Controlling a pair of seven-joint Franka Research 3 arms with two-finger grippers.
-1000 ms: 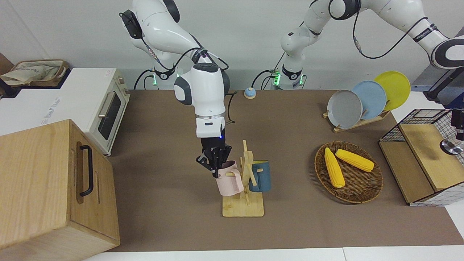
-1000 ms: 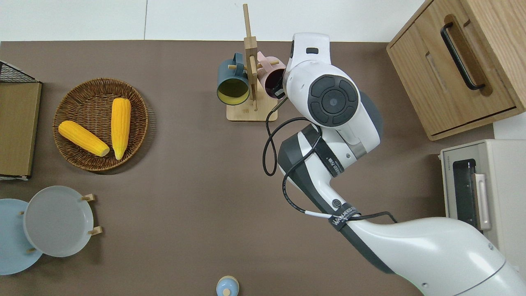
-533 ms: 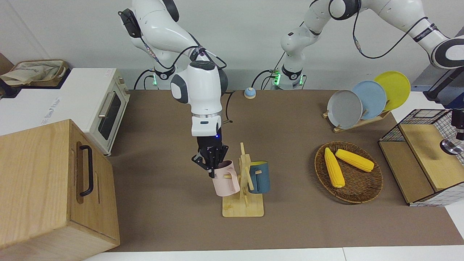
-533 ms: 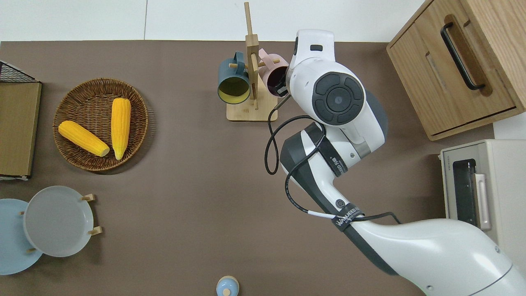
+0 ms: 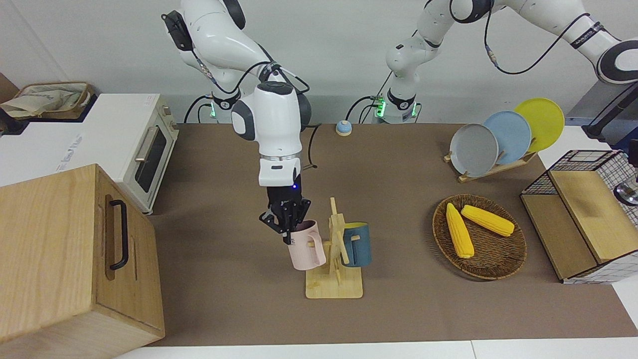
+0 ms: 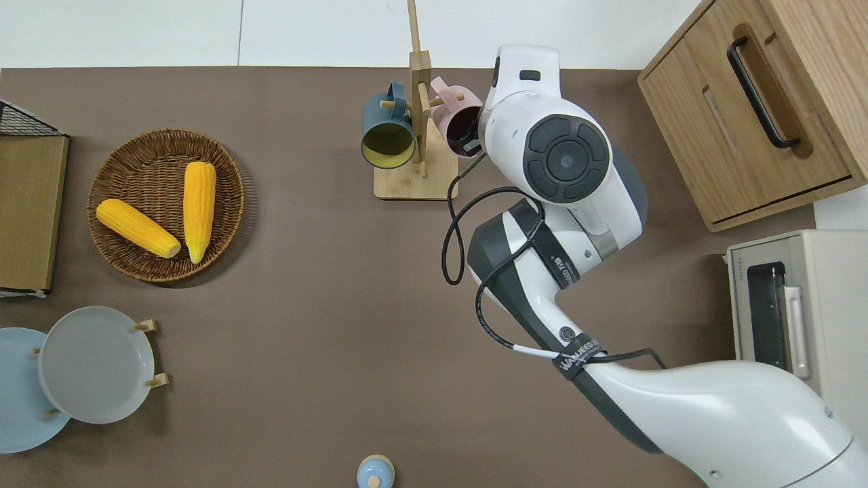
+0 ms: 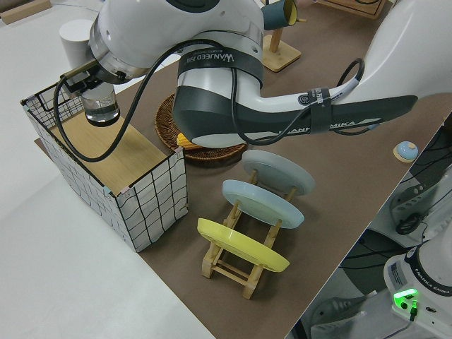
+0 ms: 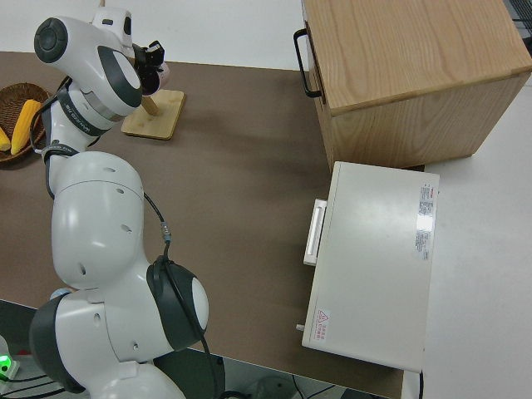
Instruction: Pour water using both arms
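My right gripper (image 5: 287,229) (image 6: 470,140) is shut on the rim of a pink mug (image 5: 305,248) (image 6: 454,118), which tilts beside the wooden mug rack (image 5: 334,287) (image 6: 413,184). The mug's handle loops around a peg. On the rack's opposite side hangs a blue mug (image 5: 358,244) (image 6: 386,132). At the left arm's end of the table, my left gripper (image 7: 94,86) is shut on a white cylinder with a clear end (image 7: 101,107) (image 5: 627,193), held over the wire basket (image 7: 152,191) (image 5: 588,157) with its wooden shelf.
A wicker tray (image 5: 478,274) with two corn cobs lies beside the wire basket. A rack of three plates (image 5: 473,149) stands nearer to the robots. A wooden cabinet (image 5: 60,249) and a toaster oven (image 5: 144,149) fill the right arm's end. A small bell (image 5: 343,128) sits near the bases.
My right gripper has lifted the pink mug a little and drawn it away from the rack's post, toward the right arm's end. The cylinder in my left gripper has shifted slightly.
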